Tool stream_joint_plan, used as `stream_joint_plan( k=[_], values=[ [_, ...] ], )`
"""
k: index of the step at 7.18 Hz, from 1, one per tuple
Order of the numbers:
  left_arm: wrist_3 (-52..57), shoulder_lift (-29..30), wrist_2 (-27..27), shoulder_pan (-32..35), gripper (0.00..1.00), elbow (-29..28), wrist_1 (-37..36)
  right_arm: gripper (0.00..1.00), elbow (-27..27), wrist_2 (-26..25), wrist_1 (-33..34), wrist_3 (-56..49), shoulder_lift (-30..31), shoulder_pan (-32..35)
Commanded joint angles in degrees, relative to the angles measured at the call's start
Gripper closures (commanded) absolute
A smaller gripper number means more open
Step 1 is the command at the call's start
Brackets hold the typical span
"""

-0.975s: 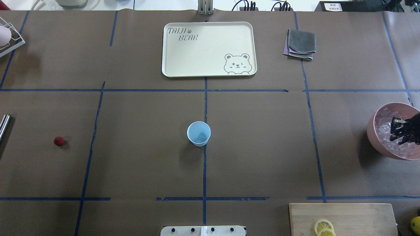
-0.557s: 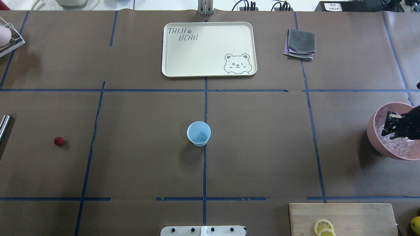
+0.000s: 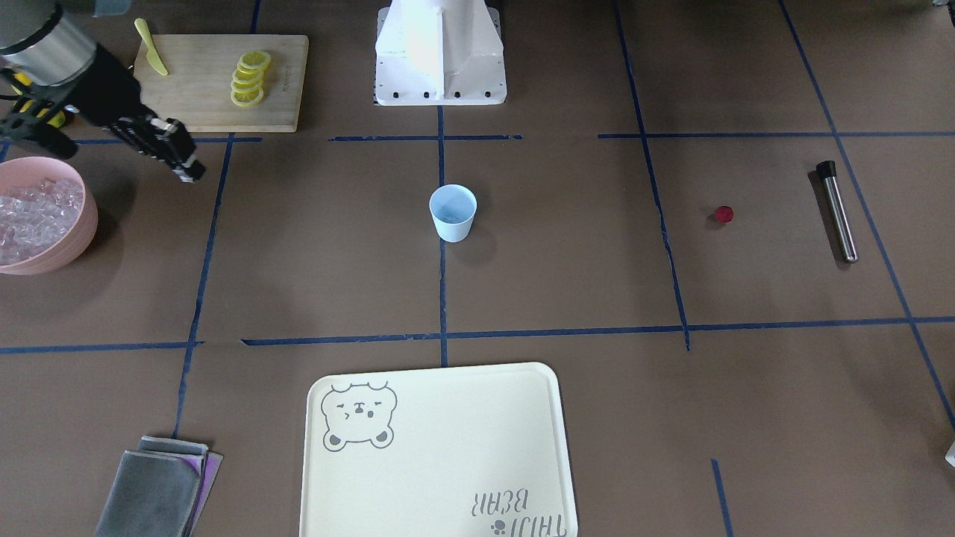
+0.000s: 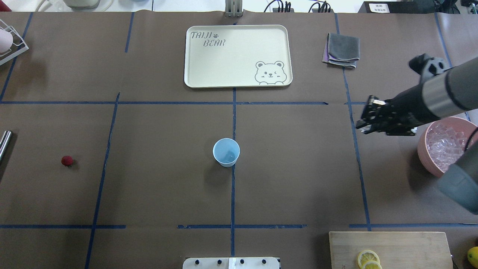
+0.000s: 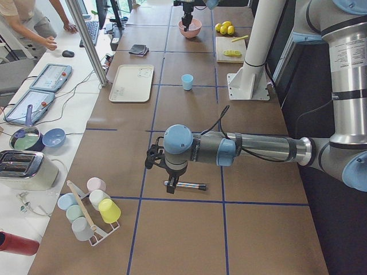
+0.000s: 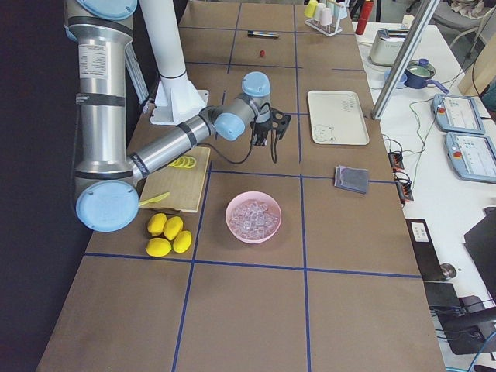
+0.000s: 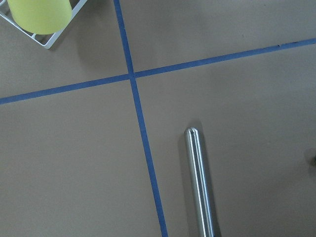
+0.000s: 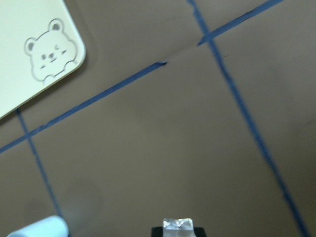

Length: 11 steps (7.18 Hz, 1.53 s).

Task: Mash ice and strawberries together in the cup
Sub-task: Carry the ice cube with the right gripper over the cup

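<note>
From the right gripper (image 4: pixel 364 116), in the overhead view, find the small pale-blue tapered plastic cup (image 4: pixel 226 152) at about 9 o'clock, dipping slightly toward 8, well apart across the brown paper-covered table (image 4: pixel 298 168).

Seems pinched on one small clear glassy ice cube (image 8: pixel 177 224), seen at the bottom edge of the right wrist view with only table behind it. Hangs above the table at roughly 9 o'clock of the large round pink bowl (image 4: pixel 424 149), heaped with more such cubes (image 4: pixel 444 145).

As for the cup: stands upright at the table's middle, on the central blue tape line (image 4: pixel 233 194), mouth up and long axis vertical. Calls, most likely, for a carry toward 9 o'clock and a release from straight above the rim. Looks plain and handleless, with a faint shape inside, too unclear to name. Lies nearer the right arm than the left.

At 9 o'clock of the cup, well apart, see the small round dark-red strawberry (image 4: pixel 67 161), alone on the paper.

As for the left gripper (image 5: pixel 170 182), hovering over a slim steel rod (image 7: pixel 200 182): cannot tell whether apart or together.
</note>
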<state>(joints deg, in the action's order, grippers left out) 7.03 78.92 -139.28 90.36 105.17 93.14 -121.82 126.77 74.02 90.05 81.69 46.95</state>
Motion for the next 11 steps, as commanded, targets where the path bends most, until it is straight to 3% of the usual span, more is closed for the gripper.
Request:
stream_joint_plan(
  k=[1,2,3,4,6,8,9,10,11],
  values=[
    [0.0,0.0,0.1,0.0,0.00,0.0,0.0,0.98,1.3,-7.1,0.2,9.0,-11.4,-12.5],
    [0.0,0.0,0.1,0.0,0.00,-0.1,0.0,0.98,5.0,-14.6,0.2,9.2,-16.3,-18.1],
    [0.0,0.0,0.1,0.0,0.00,-0.1,0.0,0.98,11.6,-18.2,0.2,9.3,-22.4,-20.5],
    [0.0,0.0,0.0,0.0,0.00,0.0,0.0,0.98,16.4,-18.5,-0.1,9.1,-25.3,-20.6],
    [0.0,-0.1,0.0,0.0,0.00,0.1,-0.1,0.98,21.9,-21.8,-0.7,8.5,-28.1,-20.6],
    [0.0,-0.3,-3.0,0.0,0.00,0.3,-0.1,0.98,25.5,-21.8,-0.7,8.6,-30.8,-20.8],
    [0.0,-0.3,-3.0,0.0,0.00,0.3,-0.1,0.69,25.1,-21.8,-0.8,9.0,-31.2,-20.8],
    [0.0,-0.3,-3.0,0.0,0.00,0.3,-0.1,0.01,25.4,-22.0,-0.1,9.2,-31.2,-21.7],
    [0.0,-0.3,-3.0,0.0,0.00,0.3,-0.1,0.00,25.8,-22.0,0.1,9.2,-30.8,-21.6]
  ],
)
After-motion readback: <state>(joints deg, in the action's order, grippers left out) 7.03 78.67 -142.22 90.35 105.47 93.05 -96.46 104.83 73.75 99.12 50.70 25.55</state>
